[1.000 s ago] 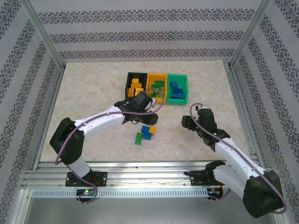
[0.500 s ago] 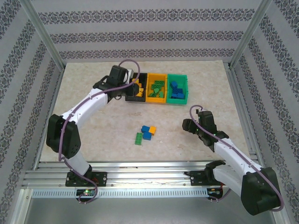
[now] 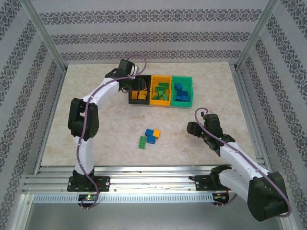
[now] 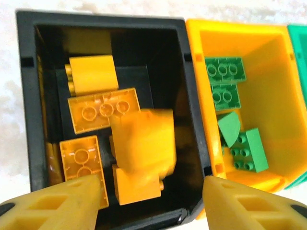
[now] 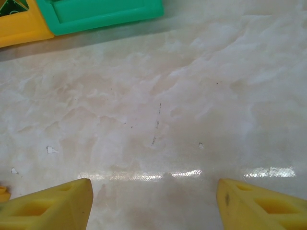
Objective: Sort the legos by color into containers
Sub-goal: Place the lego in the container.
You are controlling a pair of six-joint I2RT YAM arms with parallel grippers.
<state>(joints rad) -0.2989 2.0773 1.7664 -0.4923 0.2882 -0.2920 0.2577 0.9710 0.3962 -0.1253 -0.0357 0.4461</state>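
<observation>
Over the black bin (image 4: 29, 96), at the upper middle of the top view, the left gripper (image 4: 151, 189) has its fingers apart. A blurry yellow brick (image 4: 144, 143) sits loose between them, touching neither. On the pale tabletop (image 3: 96, 120), mid frame, lie a green brick (image 3: 142, 142), two blue bricks (image 3: 150, 137) and an orange brick (image 3: 157, 132). They are left of the right gripper (image 3: 192, 128), which is apart, empty and nearer. The green brick's long side points up the frame. Bare, smooth space lies all around them.

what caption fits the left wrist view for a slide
Left gripper open over the black bin, a blurred yellow-orange brick below it
</observation>
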